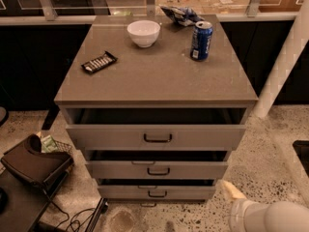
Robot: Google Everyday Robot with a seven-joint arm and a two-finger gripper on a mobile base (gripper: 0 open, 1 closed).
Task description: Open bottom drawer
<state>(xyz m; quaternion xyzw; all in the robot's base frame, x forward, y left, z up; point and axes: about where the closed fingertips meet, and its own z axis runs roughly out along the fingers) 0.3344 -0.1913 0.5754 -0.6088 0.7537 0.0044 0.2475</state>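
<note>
Camera view: bottom drawer (157,192) is lowest of three under the grey bench (159,79), poking out a little. Gripper (231,191) sits near right, just beside the drawer's right end; can't tell if it's spread or closed. Bowl (143,33) and blue can (201,40) are up top.

Cream tool (230,189) low right; grey bottom drawer (125,192)

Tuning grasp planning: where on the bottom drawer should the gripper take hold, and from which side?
Take the bottom drawer by its dark bar handle, centred on the flat front, the only protruding part. The bar lies horizontal, so probably come straight from the front. The gripper sits low at the drawer's right, off the handle.
</note>
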